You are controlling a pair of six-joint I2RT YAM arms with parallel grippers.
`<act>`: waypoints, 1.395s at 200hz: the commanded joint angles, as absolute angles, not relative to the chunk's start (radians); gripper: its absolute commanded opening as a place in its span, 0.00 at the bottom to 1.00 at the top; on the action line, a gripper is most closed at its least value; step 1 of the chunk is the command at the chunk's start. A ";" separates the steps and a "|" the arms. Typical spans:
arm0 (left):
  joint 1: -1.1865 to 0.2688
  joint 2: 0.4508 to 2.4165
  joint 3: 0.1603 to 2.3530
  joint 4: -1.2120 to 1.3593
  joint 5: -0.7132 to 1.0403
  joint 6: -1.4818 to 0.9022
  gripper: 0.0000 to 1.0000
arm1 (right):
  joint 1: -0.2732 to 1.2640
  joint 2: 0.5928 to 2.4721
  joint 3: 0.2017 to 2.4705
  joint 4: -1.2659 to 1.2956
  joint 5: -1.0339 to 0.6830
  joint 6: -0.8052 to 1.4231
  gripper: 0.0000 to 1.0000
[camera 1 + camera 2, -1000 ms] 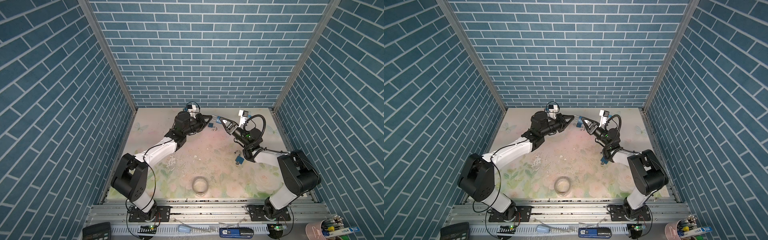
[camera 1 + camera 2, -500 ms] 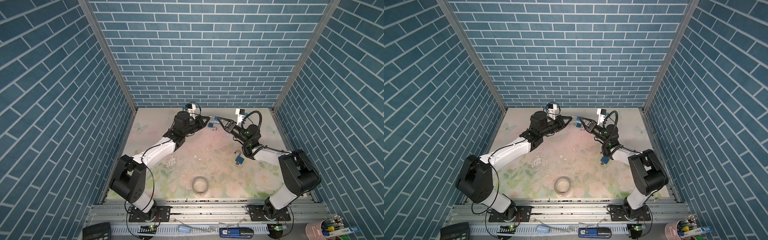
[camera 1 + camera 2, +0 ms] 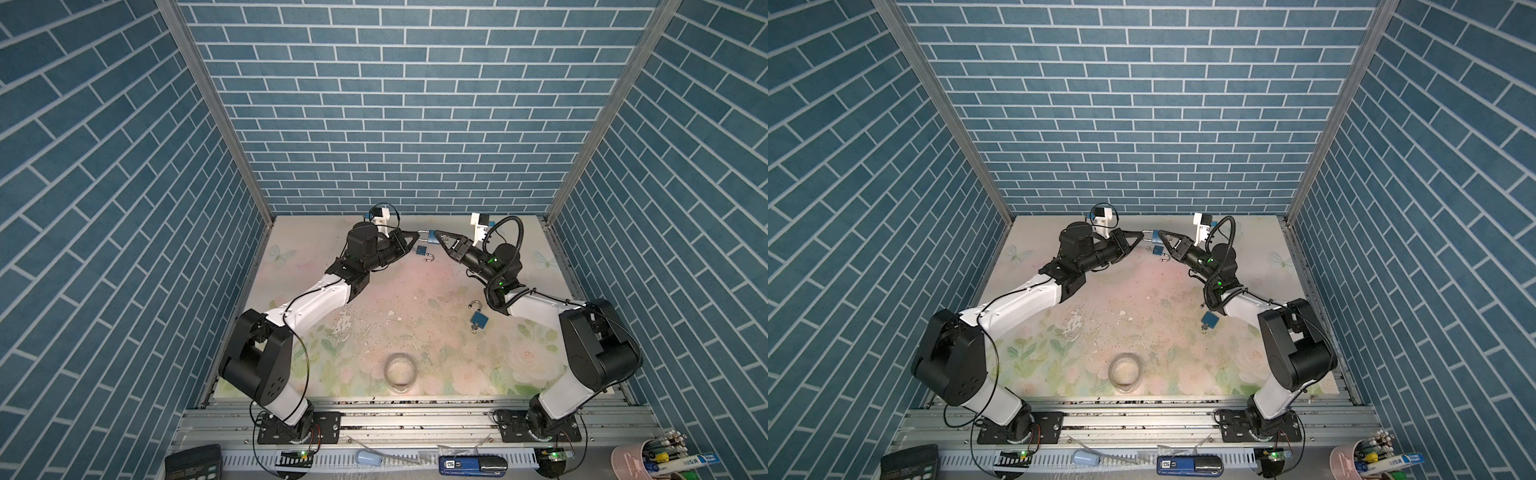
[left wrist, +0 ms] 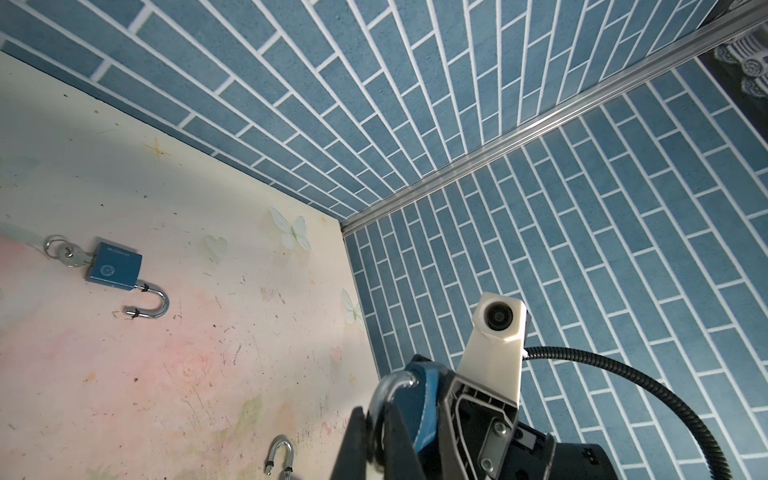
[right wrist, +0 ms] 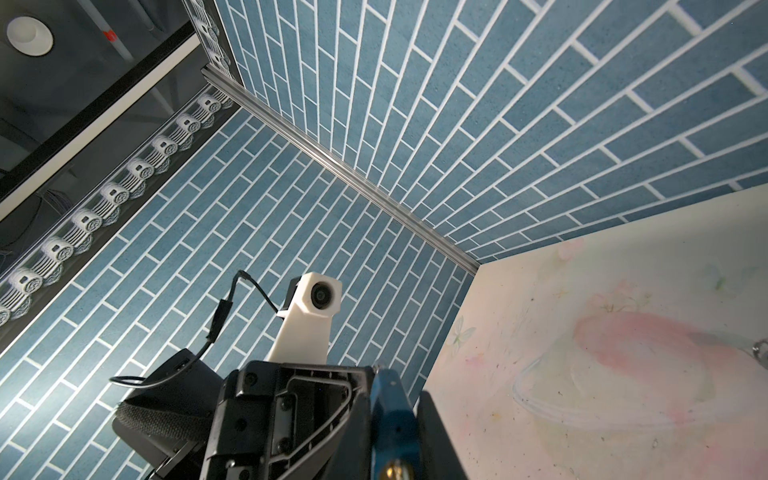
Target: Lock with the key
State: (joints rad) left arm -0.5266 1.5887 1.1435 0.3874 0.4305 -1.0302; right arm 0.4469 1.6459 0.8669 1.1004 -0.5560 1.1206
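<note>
Close to the far edge of the table (image 3: 407,291), about at its middle, the two arms meet nose to nose and hold one blue padlock (image 3: 432,238) in the air between them. The left gripper (image 3: 417,235) is closed on the steel shackle (image 4: 390,386). In the left wrist view the loop sits pinched between its fingers (image 4: 356,440). The right gripper (image 3: 437,239) is closed on the padlock's blue body (image 5: 390,415).

I think the grip is shared like this so that one arm can push the shackle into the body while the other arm holds against it. Lifted up, the lock also has nothing of the table in its way. Whether the shackle is already pressed home I cannot tell, because the fingers hide the joint. I also see no key in this lock. A small brass spot on its underside in the right wrist view may be the keyway, but it is cut by the picture's edge.

A second padlock (image 3: 422,250) lies on the table just on the near side of the grippers, with its shackle open. A third padlock (image 3: 479,318) lies toward the right edge, beside the right arm. It is also open, with a key (image 4: 68,253) on a ring standing in it. A tape roll (image 3: 400,371) rests near the near edge, well apart from all this
</note>
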 commanded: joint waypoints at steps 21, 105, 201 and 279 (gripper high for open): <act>-0.587 1.586 1.155 0.434 0.627 -1.006 0.00 | 0.493 1.705 0.924 1.034 -0.568 1.050 0.00; -0.622 1.636 1.204 0.431 0.634 -0.998 0.00 | 0.516 1.752 0.944 1.058 -0.601 1.055 0.00; -0.680 1.667 1.250 0.428 0.654 -0.990 0.00 | 0.546 1.769 0.950 1.058 -0.627 1.044 0.00; -0.698 1.657 1.250 0.468 0.713 -1.014 0.00 | 0.543 1.800 0.966 1.078 -0.662 1.057 0.00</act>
State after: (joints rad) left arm -0.5308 1.6630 1.2114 0.3264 0.3561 -1.0149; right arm 0.4557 1.7546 0.9241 1.1381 -0.5156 1.1030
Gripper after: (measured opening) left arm 0.091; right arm 0.176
